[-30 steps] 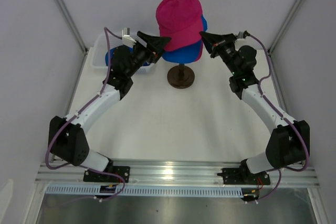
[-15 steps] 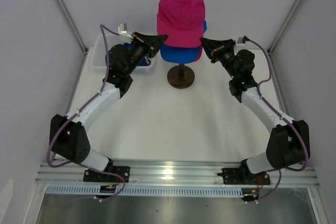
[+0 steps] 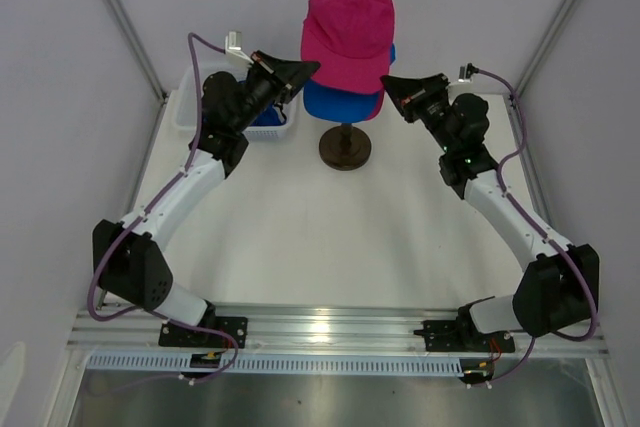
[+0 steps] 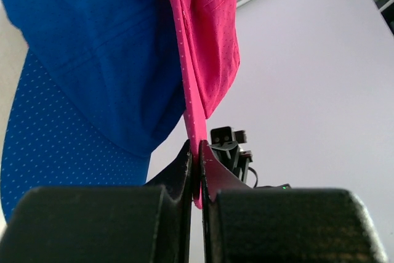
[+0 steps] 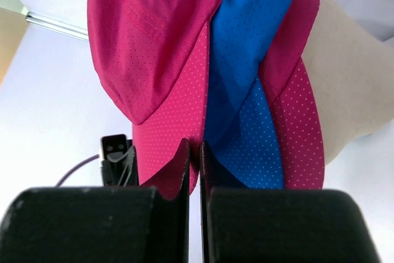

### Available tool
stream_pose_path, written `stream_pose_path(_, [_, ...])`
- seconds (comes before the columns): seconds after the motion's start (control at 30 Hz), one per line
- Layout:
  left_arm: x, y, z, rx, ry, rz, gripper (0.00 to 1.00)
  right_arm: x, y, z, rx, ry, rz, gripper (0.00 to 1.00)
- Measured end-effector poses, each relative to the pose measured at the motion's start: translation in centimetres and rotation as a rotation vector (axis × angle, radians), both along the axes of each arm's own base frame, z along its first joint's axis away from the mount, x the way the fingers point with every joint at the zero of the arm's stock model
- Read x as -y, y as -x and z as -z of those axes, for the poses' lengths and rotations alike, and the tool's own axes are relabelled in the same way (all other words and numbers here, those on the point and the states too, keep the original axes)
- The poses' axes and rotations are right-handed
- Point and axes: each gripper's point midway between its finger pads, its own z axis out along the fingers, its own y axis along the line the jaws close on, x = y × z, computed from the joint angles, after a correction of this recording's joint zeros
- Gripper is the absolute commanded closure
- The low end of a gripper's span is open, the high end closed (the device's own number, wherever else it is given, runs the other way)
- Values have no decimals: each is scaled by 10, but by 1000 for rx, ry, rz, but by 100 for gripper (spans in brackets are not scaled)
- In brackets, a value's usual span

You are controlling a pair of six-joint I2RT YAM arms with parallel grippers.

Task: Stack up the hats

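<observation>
Pink hat (image 3: 347,32) tops blue hat (image 3: 341,103) on far-centre stand (image 3: 345,147). Left end effector (image 3: 312,69) pinched shut on its left edge, right end effector (image 3: 386,80) on its right edge. Basket (image 3: 188,113) crowds far left.

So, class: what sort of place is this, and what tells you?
Probably a robot lab test cell: two arms bolted to a metal rail, plain white walls around the table, and a pink cap on a stand.

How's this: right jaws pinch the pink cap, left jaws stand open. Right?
Not quite. In the left wrist view the left gripper also has its jaws shut on the pink cap; the right gripper does pinch it.
</observation>
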Motion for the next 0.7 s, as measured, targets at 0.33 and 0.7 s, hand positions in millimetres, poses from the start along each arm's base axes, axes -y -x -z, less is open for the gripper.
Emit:
stream_pose_path(0.33, [4, -1, 14, -42, -59, 15, 99, 7, 12, 7, 1, 122, 64, 100])
stream_pose_path(0.7, [-2, -3, 59, -158, -87, -24, 99, 0, 12, 45, -72, 211, 68, 100])
